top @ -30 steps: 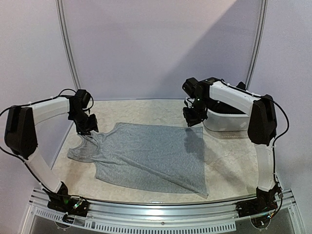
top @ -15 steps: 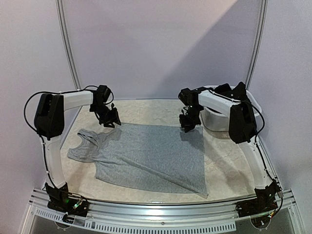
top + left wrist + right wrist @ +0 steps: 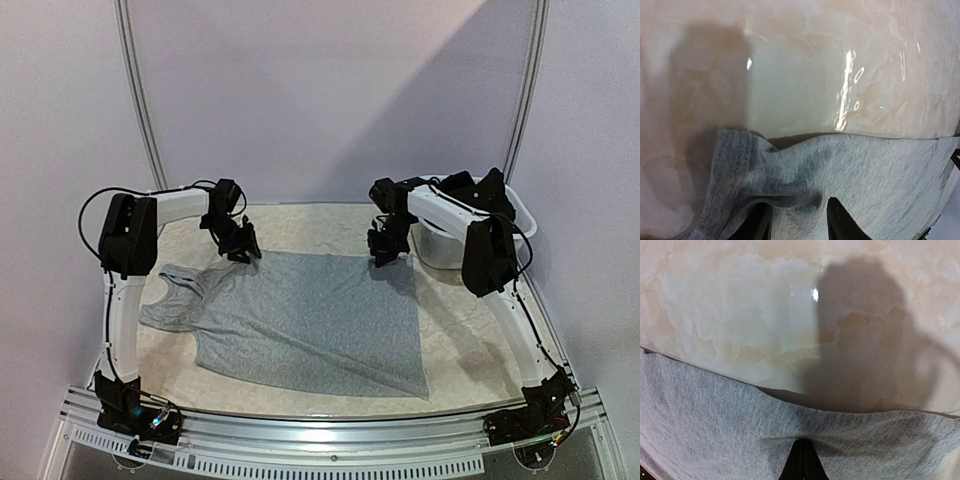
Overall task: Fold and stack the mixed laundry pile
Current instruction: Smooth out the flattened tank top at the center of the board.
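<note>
Closest in, a ribbed metal rail point(image 3: 320, 440) runs along the table edge, both arm bases bolted on it. Just past the rail, a light grey sleeveless knit top point(image 3: 300, 320) is spread mostly flat on the glossy beige marbled tabletop point(image 3: 470, 340), straps to the left and hem to the right, with a diagonal crease across its near half. Its near-right corner points toward the rail. The left gripper point(image 3: 243, 248) is down on the top's far-left corner, beside the strap area. In the left wrist view its black fingers point(image 3: 842, 222) stand a little apart over the grey cloth. Creases pull in toward that spot and the banded edge sits just off the tabletop, but the gripper is not grasping the top yet. The right gripper point(image 3: 383, 252) is at the top's far-right corner. In the right wrist view its fingertips point(image 3: 801, 462) are pressed together over the hem, the cloth puckers there and there is a shadow under the edge, so it is pinching the top. Beyond and right of the top's far-right corner sits a white plastic basket point(image 3: 440, 252), close to the top but not touching it. Something dark is inside, too hidden to tell.
</note>
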`<state>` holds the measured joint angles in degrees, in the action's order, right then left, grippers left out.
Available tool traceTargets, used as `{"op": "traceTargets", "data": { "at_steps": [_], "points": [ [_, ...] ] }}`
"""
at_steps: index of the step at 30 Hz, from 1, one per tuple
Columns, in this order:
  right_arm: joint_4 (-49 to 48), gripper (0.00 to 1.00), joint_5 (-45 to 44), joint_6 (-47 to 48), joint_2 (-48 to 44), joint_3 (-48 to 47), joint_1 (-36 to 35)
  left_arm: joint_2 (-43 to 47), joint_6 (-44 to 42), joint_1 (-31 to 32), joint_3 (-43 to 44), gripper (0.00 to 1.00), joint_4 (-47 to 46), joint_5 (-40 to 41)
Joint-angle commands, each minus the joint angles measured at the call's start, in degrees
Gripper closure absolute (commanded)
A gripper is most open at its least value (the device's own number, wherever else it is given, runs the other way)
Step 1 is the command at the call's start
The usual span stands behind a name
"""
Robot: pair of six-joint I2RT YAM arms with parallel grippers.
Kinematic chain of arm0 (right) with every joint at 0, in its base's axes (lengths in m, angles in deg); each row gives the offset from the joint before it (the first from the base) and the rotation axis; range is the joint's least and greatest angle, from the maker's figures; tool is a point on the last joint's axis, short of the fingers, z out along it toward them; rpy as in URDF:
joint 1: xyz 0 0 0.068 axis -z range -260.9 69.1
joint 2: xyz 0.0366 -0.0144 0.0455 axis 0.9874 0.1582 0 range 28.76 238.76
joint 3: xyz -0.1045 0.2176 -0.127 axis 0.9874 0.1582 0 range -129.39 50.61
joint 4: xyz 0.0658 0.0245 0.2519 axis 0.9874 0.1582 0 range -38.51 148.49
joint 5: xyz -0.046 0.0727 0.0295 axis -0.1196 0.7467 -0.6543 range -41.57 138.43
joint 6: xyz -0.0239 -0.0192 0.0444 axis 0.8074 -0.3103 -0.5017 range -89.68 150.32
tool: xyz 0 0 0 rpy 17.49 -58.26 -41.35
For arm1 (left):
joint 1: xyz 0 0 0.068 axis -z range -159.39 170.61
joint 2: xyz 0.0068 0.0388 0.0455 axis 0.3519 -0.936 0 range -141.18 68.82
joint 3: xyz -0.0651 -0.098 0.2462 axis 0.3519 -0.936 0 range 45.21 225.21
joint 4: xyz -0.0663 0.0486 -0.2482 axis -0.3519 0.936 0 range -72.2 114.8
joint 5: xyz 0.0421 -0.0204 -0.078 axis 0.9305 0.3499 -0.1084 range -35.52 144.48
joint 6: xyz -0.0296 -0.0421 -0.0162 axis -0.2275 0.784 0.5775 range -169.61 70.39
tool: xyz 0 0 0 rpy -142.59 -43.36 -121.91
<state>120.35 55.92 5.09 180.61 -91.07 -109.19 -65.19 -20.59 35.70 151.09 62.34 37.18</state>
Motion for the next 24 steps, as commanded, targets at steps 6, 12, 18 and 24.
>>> {"op": "traceTargets", "data": {
  "at_steps": [6, 12, 18, 24],
  "points": [
    [-9.82, 1.00, 0.74, -4.12, 6.29, -2.45, 4.13, -9.54, 3.86, -1.96, 9.26, 0.62, 0.31, 2.68],
    [-20.59, 0.98, 1.94, -5.41, 6.09, -3.21, 4.73, -12.30, 5.74, -2.78, 15.13, 0.61, -0.39, 2.01],
    [-28.15, 0.96, 4.09, -4.84, 3.90, -3.38, 4.68, -9.42, 5.38, -3.01, 17.93, 0.56, 1.87, 2.97],
    [-31.22, 0.91, 7.56, 0.30, -2.44, -2.01, 3.22, -0.38, 1.60, -3.01, 16.36, 0.43, 4.27, 6.90]
  ]
}}
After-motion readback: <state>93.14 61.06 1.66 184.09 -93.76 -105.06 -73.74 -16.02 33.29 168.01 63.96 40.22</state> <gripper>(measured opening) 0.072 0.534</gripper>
